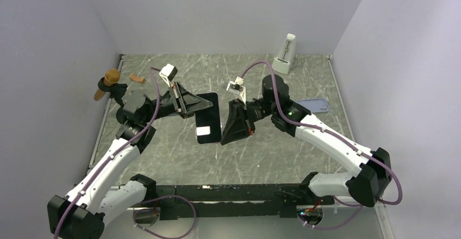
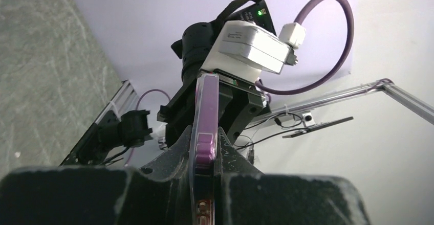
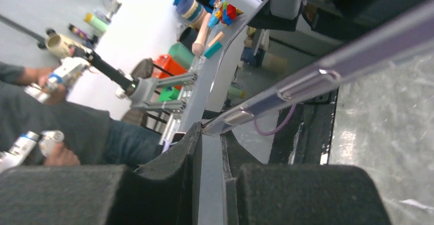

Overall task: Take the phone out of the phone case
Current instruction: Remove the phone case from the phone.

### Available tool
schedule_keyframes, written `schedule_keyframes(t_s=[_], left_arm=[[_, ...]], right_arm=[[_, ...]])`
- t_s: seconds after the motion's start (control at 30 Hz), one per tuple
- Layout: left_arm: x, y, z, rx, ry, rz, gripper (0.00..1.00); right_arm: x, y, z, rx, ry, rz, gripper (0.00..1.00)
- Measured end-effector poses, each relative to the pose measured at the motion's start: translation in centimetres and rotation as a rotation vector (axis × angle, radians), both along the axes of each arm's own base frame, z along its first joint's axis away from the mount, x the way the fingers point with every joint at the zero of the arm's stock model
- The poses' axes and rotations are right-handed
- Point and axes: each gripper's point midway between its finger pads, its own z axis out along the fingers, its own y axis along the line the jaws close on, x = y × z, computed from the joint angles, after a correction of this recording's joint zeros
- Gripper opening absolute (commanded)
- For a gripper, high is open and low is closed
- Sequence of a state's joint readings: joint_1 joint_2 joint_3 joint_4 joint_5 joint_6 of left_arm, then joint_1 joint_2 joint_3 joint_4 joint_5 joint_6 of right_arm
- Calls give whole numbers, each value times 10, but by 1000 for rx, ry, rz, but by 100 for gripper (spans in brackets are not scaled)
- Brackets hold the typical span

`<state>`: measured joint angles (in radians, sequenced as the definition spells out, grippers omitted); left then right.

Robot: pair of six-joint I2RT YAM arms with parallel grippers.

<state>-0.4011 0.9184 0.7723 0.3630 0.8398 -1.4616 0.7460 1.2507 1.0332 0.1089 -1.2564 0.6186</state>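
The phone, dark-screened with a white patch of light near its lower end, is held in the air between both grippers over the middle of the table. My left gripper is shut on its upper left edge. In the left wrist view the phone's purple edge stands between the left gripper's fingers. My right gripper is shut on the phone's lower right corner. In the right wrist view the phone's edge runs away from the right gripper. The pale lavender phone case lies apart on the table, behind the right arm.
A white metronome-like object stands at the back right. A brown-handled tool on a black stand and a small brown piece sit at the back left. Walls close in the table's left, back and right sides.
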Motion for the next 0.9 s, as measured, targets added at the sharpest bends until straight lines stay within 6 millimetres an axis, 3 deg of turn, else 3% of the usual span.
schedule_keyframes(t_s=[0.3, 0.43, 0.6, 0.77, 0.8, 0.9], left_arm=[[-6, 1, 27, -103, 16, 27, 0], [9, 3, 31, -129, 34, 111, 0], [35, 9, 29, -143, 28, 271, 0], [61, 16, 5, -121, 108, 422, 0], [60, 15, 0, -108, 124, 419, 0], [34, 1, 5, -122, 136, 321, 0]], right_arm=[[-6, 10, 25, 16, -209, 11, 0], [12, 18, 21, -65, -242, -123, 0], [51, 12, 4, -245, -191, -483, 0], [74, -2, -3, -306, -111, -711, 0], [82, -5, -7, -319, -110, -760, 5], [110, -11, -21, -368, -91, -853, 47]])
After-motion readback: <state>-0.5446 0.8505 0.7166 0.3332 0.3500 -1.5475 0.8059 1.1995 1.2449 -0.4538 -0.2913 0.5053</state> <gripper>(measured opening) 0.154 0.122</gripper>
